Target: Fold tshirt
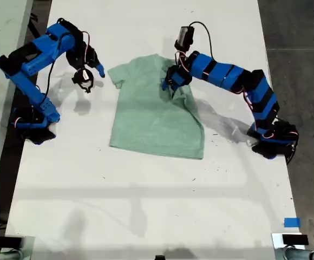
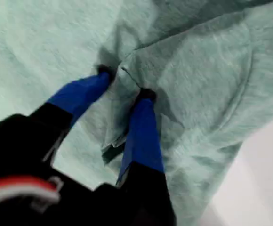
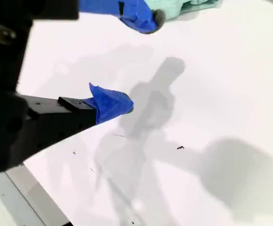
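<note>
While the tshirt [image 1: 156,111] lies mostly flat in the middle of the white table [image 1: 146,206], my first gripper [image 1: 170,82] is down on it near the collar, on the exterior view's right half of the shirt. In the first wrist view the blue fingers [image 2: 143,132] are open around a loose ridge of mint fabric between them, so it's on cloth, not bare table. The sleeve on that side looks already pulled inward (there's a crease running down toward the hem).

My second gripper [image 1: 86,76] hangs above the table just off the sleeve at the exterior view's left, jaws spread, holding nothing.

What could go wrong: the ridge looks like it has several layers, or maybe just a thin wrinkle, I honestly can't tell. If it's only a wrinkle, the fabric could slip out mid-drag and the fold ends up crooked. If the gripper grabs both front and back, the whole shirt could slide instead of folding, since nothing's pinning the other side.
</note>
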Motion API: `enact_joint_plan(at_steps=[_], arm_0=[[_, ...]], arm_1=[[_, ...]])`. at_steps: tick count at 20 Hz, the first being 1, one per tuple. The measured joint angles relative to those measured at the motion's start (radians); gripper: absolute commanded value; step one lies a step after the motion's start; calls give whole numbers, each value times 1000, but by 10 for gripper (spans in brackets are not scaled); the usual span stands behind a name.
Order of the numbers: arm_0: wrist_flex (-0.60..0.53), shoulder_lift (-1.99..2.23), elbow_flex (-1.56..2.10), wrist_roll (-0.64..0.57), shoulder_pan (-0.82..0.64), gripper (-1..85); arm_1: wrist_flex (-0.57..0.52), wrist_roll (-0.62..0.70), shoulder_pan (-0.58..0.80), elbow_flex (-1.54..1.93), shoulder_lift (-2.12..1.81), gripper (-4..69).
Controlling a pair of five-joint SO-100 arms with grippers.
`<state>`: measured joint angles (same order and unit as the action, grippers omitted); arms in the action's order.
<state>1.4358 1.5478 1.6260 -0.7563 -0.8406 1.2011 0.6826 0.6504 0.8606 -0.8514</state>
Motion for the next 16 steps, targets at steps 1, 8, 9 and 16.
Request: enact_joint_plan(at_steps=[1,8,9,16], arm_0=[[0,-2,0,0,0,215],[-2,-46,-34,-2,6,234],[-2,-63,-71,2,9,237],[67,-413,-469,2,55,256]], arm_1=[[25,-9,0,-37,2,256],[262,12,20,-74,-225,195],[288,23,29,-34,-276,193],[318,44,49,225,-476,184]])
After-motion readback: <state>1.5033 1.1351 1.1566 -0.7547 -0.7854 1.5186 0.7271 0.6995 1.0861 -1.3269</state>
